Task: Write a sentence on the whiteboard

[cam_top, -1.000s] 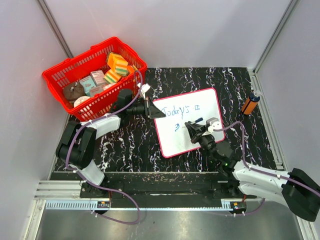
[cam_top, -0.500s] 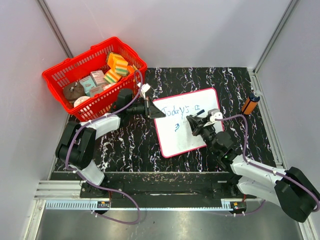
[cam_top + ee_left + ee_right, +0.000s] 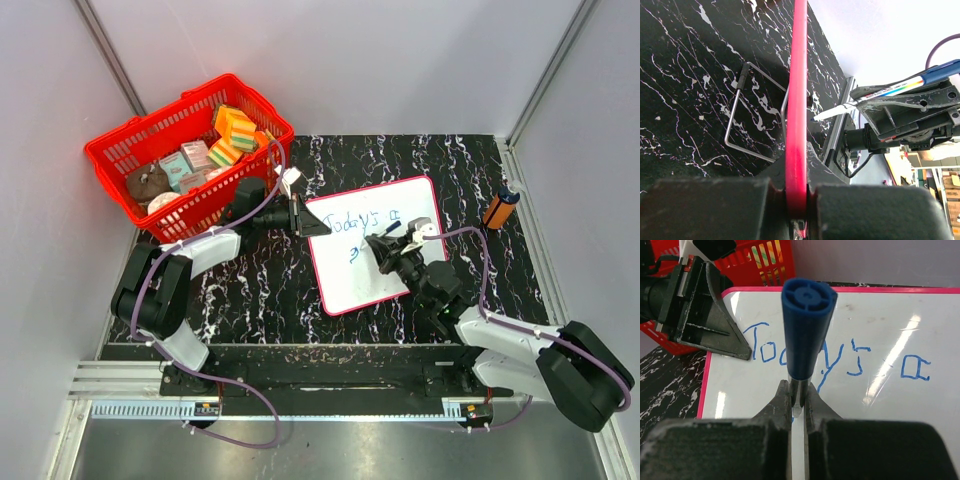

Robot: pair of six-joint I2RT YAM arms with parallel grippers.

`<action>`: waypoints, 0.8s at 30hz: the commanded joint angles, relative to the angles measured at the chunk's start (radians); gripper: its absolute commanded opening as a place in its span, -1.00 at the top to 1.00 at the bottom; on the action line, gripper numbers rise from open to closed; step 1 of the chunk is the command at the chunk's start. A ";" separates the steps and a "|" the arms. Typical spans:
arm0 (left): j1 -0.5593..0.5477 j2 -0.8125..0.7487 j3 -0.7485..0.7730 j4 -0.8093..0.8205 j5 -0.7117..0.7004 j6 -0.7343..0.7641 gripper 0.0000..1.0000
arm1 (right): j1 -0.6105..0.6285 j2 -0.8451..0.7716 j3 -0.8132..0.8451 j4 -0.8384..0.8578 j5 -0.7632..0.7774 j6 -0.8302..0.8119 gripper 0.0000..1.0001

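Nearest to the arm bases, the right gripper [image 3: 797, 399] is pinching a blue marker [image 3: 807, 325] between its narrow-set fingers. The marker is pointing down toward the whiteboard [image 3: 375, 285], but I cannot tell if the tip is touching the surface. The whiteboard is sitting in the middle of the black marbled table [image 3: 250, 290], turned a little, and its near part is showing bare white. On its far half the sentence [image 3: 362, 222] is running in thin blue letters, beginning with "Today", and one small blue mark is sitting just under it. At the far-left edge of the board, the left gripper [image 3: 300, 215] is clamping the red-pink rim between its fingers. In the left wrist view a thin wire frame [image 3: 735, 127] is showing just beside that rim. Behind the left arm, the red basket [image 3: 130, 150] is standing at the far-left corner, holding sponges and small boxes. An orange cylinder [image 3: 501, 208] is standing at the far right, apart from the board.
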 commanded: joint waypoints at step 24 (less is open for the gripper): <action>-0.003 -0.005 -0.039 -0.129 -0.078 0.134 1.00 | -0.006 0.086 0.021 0.129 0.070 0.006 1.00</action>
